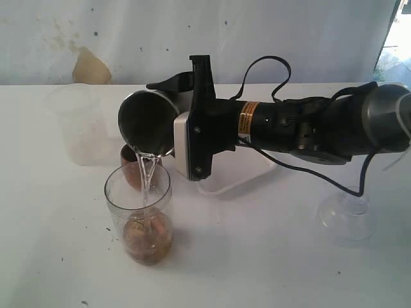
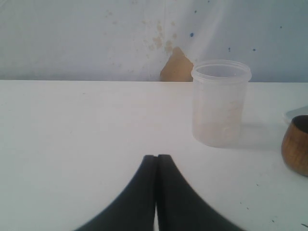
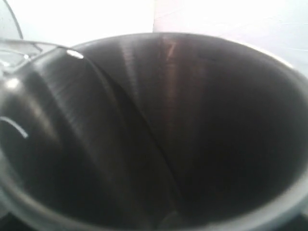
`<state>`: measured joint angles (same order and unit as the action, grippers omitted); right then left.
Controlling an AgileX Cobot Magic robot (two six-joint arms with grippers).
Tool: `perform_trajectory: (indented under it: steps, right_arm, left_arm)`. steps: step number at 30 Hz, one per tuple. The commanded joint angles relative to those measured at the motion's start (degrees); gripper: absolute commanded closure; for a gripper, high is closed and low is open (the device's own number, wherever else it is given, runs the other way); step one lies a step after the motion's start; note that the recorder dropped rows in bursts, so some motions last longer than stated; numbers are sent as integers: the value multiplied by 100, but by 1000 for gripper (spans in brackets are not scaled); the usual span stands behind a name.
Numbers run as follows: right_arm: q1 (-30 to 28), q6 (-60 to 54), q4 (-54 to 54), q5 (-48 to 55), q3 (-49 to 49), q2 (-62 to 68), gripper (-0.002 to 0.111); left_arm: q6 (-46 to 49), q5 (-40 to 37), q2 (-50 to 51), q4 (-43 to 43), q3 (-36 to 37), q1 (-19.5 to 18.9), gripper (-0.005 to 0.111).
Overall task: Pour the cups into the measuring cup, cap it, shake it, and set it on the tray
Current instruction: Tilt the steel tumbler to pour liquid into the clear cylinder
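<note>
Left pincer (image 2: 156,192): jaws pressed together, empty, somewhere left of the measuring cup (image 1: 138,215). Frosted beaker (image 1: 76,122) is behind-left of it. Measuring cup stands upright on the surface (image 1: 257,269), brown matter at its bottom. Wooden cup (image 1: 130,168) is just behind it. Steel tumbler (image 1: 148,122) is tipped above it, streaming clear liquid in, clamped in the right pincer (image 1: 166,106). Tray (image 1: 225,187) lies behind-right. Measuring cup looks thin-walled, slick and now bottom-heavy: grip mid-wall, gently.

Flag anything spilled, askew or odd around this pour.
Nothing stands out. The steel tumbler is tilted to pour, and its stream falls inside the upright measuring cup. No puddle shows on the table around it, only a few tiny dark specks.
</note>
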<state>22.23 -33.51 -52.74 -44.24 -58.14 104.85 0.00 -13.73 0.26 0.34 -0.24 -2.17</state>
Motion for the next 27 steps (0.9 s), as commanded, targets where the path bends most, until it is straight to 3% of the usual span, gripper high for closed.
perform_trajectory:
  steps: [1,27]
  right_arm:
    - [-2,-274,176,-210,-61,-77,108]
    - [-2,-831,236,-210,-61,-140,108]
  left_arm:
    - [0,46,-26,10,24,2,107]
    - [0,46,-26,10,24,2,107]
